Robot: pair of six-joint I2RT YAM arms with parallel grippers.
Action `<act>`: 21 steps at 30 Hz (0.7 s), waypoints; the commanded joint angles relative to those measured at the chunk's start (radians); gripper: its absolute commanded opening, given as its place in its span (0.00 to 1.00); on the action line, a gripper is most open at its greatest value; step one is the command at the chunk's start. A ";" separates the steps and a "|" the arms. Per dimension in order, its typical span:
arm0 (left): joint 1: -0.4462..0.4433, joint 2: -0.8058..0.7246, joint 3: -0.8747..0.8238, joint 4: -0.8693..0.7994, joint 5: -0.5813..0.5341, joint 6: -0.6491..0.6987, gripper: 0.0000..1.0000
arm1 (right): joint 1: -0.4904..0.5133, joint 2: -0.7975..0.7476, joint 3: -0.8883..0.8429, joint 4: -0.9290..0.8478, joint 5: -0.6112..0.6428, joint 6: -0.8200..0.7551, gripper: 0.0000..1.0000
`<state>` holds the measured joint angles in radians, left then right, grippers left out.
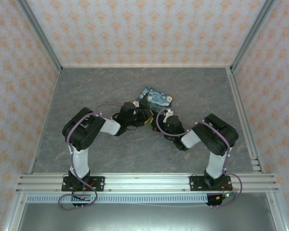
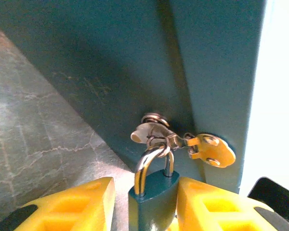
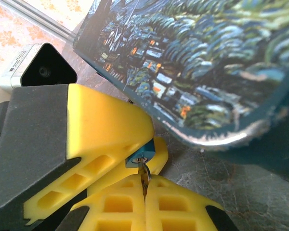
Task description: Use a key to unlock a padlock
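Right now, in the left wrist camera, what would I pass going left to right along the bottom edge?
yellow finger → teal padlock → second yellow finger

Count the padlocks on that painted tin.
1: the padlock hangs from the tin's hasp, between the left gripper's fingers, the right gripper's key at its base. Others may hide behind the tin.

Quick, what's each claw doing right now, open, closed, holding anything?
Left claw: open, straddling the padlock, with a gap on one side.
Right claw: closed on the key.
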<state>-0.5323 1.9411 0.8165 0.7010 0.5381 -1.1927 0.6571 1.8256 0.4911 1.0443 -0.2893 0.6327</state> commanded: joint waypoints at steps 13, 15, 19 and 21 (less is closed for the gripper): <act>-0.010 -0.025 0.004 -0.014 -0.032 0.013 0.07 | 0.009 -0.096 -0.012 0.002 0.036 0.003 0.23; -0.010 -0.057 0.004 -0.030 -0.035 0.015 0.05 | 0.009 -0.123 -0.027 -0.032 0.054 -0.027 0.31; -0.009 -0.090 0.008 -0.066 -0.034 0.012 0.05 | 0.009 -0.212 -0.062 -0.121 0.099 -0.110 0.44; -0.009 -0.104 0.010 -0.084 -0.034 0.004 0.04 | 0.008 -0.279 -0.066 -0.211 0.110 -0.179 0.48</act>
<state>-0.5369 1.8935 0.8173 0.6483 0.5179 -1.2037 0.6605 1.6253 0.4423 0.9318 -0.2272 0.5617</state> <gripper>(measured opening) 0.146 0.471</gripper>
